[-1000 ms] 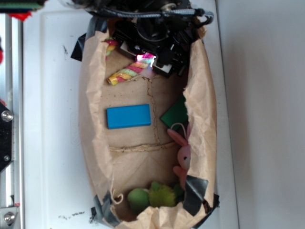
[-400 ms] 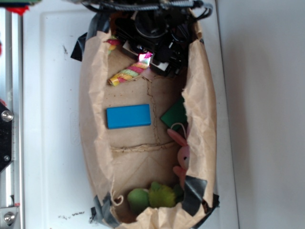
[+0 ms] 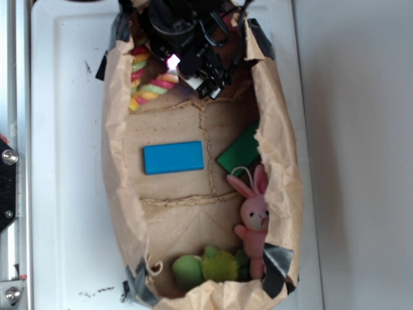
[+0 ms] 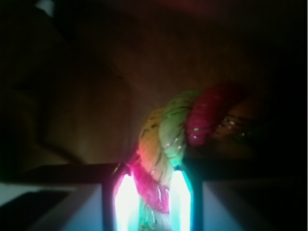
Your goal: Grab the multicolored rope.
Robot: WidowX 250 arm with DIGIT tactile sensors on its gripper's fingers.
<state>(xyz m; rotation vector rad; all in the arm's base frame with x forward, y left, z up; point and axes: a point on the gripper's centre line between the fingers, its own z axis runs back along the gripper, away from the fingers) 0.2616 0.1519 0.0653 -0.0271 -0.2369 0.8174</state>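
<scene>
**Rope caught and dragged toward the bag's left wall**

Exterior view: the thick twisted multicolored rope [image 3: 147,82] of red, yellow, green and pink strands now lies bent against the upper-left wall of the crumpled brown paper bag [image 3: 274,161], shifted left from a second ago. The black pincer [image 3: 173,62] has retreated with it. The flat blue rectangular block [image 3: 173,157] has not moved (the pink plush bunny [image 3: 254,216] shows more fully).

Wrist view: the rope [image 4: 175,134] sits clamped between the glowing fingers [image 4: 182,199], so the grab looks made.
</scene>
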